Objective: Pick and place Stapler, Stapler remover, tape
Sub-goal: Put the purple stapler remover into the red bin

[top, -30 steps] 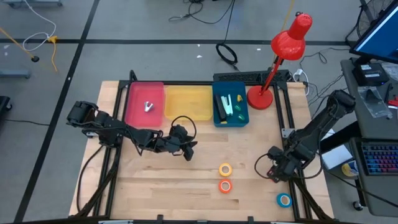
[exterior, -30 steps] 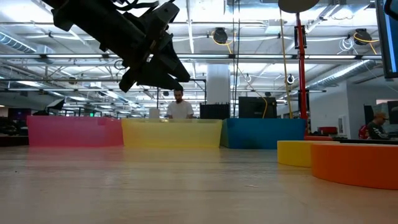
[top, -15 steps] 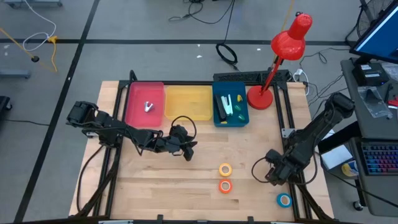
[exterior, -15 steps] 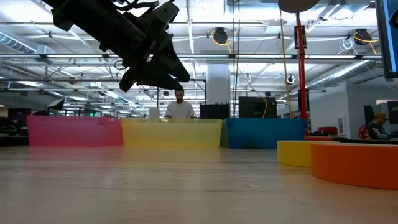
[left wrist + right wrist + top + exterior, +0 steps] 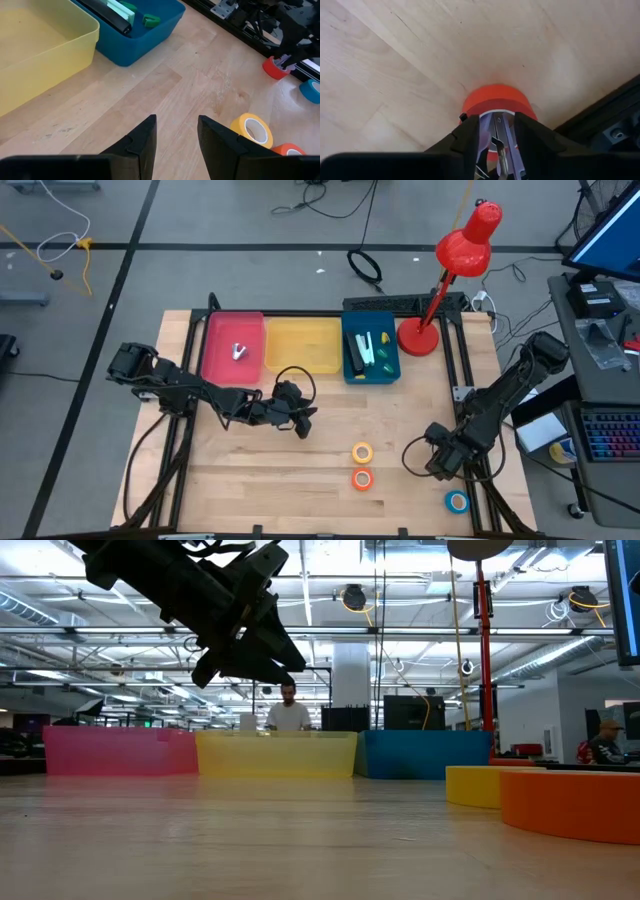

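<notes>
Lower right of the high view: right gripper (image 5: 496, 131), fingers part-closed around the purple object in the red tape roll (image 5: 495, 100); left gripper (image 5: 176, 135) hangs part-open, empty

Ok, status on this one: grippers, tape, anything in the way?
Right gripper down over red tape roll, jaws straddling the purple object inside it. Left gripper open, empty, hovering mid-table. Nothing blocking.

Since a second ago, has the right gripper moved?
Yes. In the high view the right gripper has dropped straight down.
</notes>
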### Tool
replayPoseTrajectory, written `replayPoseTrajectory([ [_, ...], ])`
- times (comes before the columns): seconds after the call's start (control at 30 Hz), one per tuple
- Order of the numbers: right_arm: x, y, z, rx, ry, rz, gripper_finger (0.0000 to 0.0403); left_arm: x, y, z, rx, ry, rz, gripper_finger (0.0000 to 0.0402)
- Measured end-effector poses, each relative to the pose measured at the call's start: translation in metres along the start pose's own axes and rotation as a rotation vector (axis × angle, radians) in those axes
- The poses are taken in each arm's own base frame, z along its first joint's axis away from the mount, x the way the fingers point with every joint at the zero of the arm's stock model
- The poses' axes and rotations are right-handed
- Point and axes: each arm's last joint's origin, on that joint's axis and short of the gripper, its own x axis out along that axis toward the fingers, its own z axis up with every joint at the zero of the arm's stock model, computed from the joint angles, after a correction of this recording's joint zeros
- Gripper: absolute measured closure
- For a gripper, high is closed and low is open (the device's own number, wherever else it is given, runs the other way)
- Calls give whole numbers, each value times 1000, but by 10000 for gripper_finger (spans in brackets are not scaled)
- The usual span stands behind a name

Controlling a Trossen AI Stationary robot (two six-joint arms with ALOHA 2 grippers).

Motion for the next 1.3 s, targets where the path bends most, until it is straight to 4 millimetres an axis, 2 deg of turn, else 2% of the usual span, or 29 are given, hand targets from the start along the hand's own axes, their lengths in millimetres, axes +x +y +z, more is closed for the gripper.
replayPoseTrajectory([
  [0.37, 0, -1, 0, -4, -7, -13, 396, 0, 0, 0, -1, -1, 0, 259],
  [0.9, -10, -9, -1, -1, 2, 17, 402, 0, 0, 0, 0, -1, 0, 259],
  [1.3, -31, -27, -2, 39, 85, 102, 402, 0, -1, 1, -3, -12, -10, 259],
])
